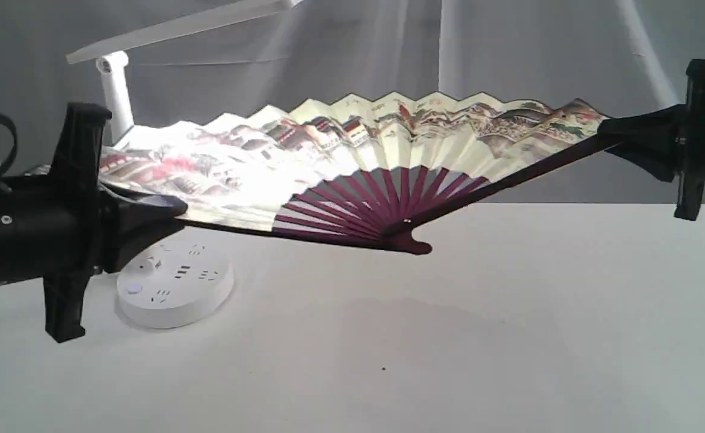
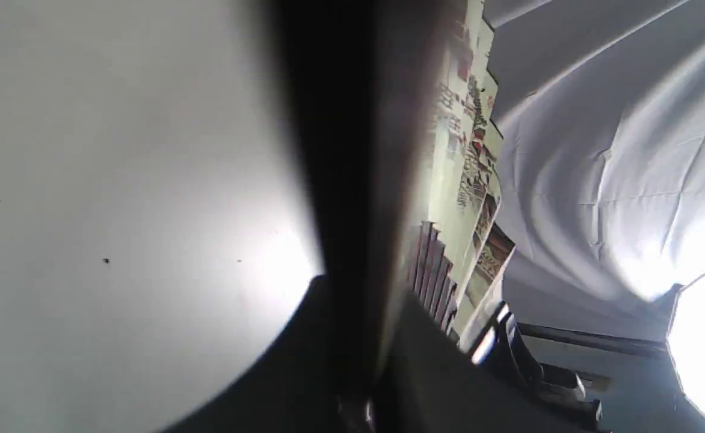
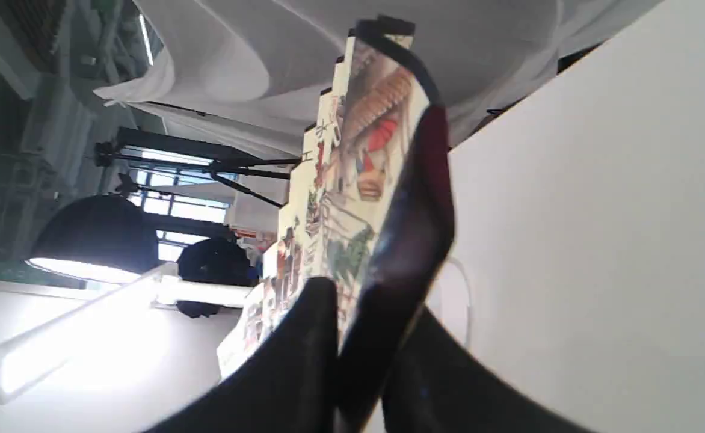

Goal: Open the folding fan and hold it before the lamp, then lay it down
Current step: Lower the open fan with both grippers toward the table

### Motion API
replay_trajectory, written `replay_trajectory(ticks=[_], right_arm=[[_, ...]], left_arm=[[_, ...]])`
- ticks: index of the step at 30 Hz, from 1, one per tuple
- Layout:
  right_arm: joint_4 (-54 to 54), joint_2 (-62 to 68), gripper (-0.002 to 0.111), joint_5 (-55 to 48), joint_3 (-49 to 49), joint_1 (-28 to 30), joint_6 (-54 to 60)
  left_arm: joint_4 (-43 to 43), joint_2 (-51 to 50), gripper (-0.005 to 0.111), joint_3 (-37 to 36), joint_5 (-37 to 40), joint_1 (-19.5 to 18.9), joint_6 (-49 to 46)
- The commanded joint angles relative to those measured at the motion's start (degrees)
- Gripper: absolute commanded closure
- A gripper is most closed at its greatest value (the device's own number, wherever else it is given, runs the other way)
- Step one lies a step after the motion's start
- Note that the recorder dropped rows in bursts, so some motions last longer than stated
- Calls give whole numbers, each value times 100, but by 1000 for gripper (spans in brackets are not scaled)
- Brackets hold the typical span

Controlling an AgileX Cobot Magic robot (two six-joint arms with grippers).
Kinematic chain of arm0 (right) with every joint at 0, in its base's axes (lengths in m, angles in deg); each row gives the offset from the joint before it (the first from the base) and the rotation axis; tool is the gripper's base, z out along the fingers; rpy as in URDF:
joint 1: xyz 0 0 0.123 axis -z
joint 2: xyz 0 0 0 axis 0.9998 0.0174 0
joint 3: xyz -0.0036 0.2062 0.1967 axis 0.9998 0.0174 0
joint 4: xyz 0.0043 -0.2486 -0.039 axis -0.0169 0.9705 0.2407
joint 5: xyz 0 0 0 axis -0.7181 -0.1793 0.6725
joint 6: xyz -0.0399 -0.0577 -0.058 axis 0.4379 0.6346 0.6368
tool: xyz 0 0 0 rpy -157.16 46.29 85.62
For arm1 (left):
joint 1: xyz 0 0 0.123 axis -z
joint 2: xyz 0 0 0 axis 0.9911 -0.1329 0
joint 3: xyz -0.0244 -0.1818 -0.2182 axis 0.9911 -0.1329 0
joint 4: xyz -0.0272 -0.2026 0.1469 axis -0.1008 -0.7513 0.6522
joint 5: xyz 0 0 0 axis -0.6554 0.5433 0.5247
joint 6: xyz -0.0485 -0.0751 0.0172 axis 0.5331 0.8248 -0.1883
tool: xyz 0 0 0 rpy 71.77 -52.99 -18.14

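The pleated cream paper fan (image 1: 388, 150), a village landscape painted above maroon wooden ribs, is spread wide, with the left gripper (image 1: 172, 211) and right gripper (image 1: 604, 129) each clamped on a guard.

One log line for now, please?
pleated cream paper fan: open, aloft | left tool: grips one guard | right tool: grips other guard | white desk lamp: behind fan

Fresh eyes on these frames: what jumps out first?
The folding fan, spread wide and held above the table mid-scene, left gripper clamping one guard, right gripper the other. Behind its left end stands the white lamp, and a round white power strip sits below the left gripper.
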Motion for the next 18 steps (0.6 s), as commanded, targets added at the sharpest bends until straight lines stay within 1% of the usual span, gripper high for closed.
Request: replay_trajectory(ticks=[1, 6, 9, 18], right_arm=[[309, -39, 108, 536, 46, 164, 311], [309, -39, 108, 563, 356, 164, 336], [322, -39, 108, 587, 526, 164, 362], [393, -39, 108, 587, 659, 164, 362]], left_arm=[[140, -124, 107, -115, -387, 140, -254], [86, -373, 107, -115, -702, 479, -254], [30, -502, 107, -115, -758, 585, -254], [23, -893, 107, -115, -585, 584, -233]])
